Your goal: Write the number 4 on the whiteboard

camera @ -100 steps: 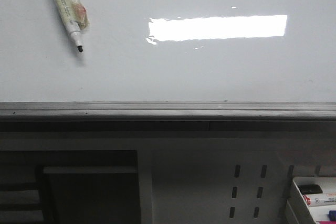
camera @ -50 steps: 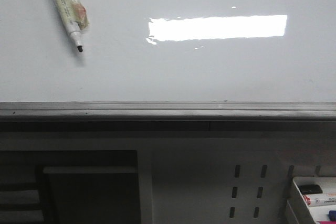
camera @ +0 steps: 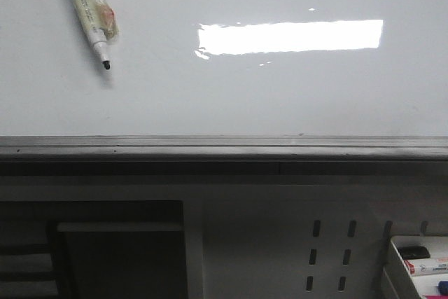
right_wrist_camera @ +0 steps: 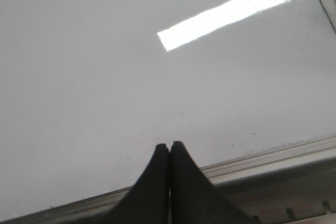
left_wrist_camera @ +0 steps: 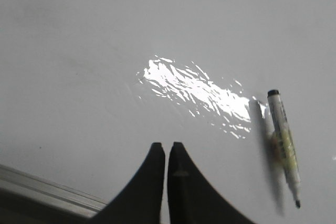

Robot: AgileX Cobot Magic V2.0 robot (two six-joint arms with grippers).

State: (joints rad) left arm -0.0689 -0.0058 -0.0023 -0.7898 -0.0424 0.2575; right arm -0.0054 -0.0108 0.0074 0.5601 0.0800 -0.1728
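no change: marker pen (camera: 89, 14), glare patch and tray contents sit as they did a second ago in the front view.
whiteboard (camera: 280, 96): large, flat, glossy white; grey metal rail (camera: 224, 146) along its near edge; long axis runs left to right.
number 4: no strokes visible on the board.
marker pen: lies on the board at far left, uncapped, long axis diagonal, black tip pointing toward the rail and slightly right; white barrel, crinkled clear wrap at mid-length.
left fingers (left_wrist_camera: 167, 148): black, tapered, pressed together, holding nothing, above the board beside the pen.
right fingers (right_wrist_camera: 169, 146): black, clenched, empty, over the board near its rail.
below rail: grey perforated panel (camera: 329, 253); white tray (camera: 393, 260) of markers at lower right.
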